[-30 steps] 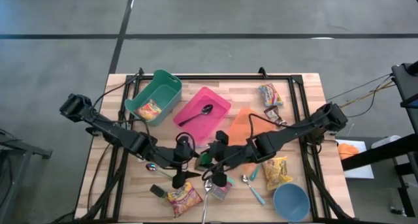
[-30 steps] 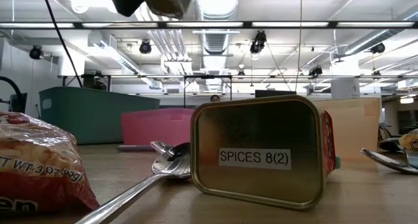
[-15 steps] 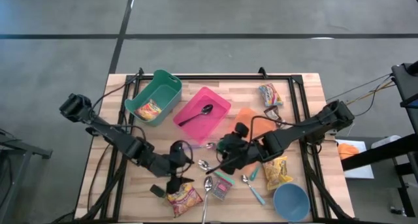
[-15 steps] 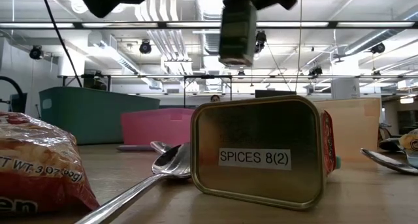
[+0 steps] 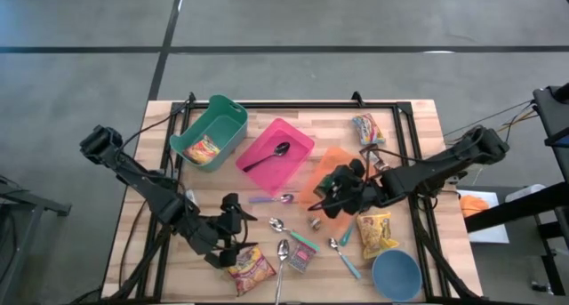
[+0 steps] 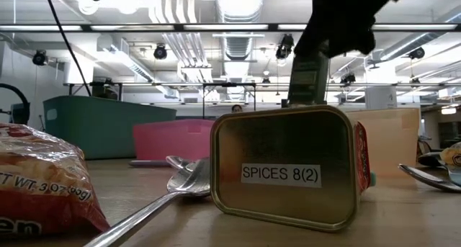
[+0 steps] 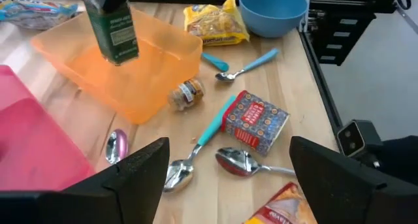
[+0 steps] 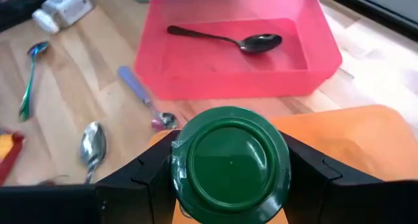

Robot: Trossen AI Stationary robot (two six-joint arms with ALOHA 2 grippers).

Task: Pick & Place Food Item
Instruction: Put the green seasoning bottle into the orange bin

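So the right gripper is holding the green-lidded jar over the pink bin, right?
Not quite. The right gripper holds the jar over the orange bin, not the pink one; the left wrist view shows it.

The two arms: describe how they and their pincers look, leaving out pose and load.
Both arms are dark, slim and jointed, with bulkier black housings at the joints and thin dark cables along them. The left pincer and right pincer are black; the wrist views show broad, blunt, matte black fingers. No markings are legible.
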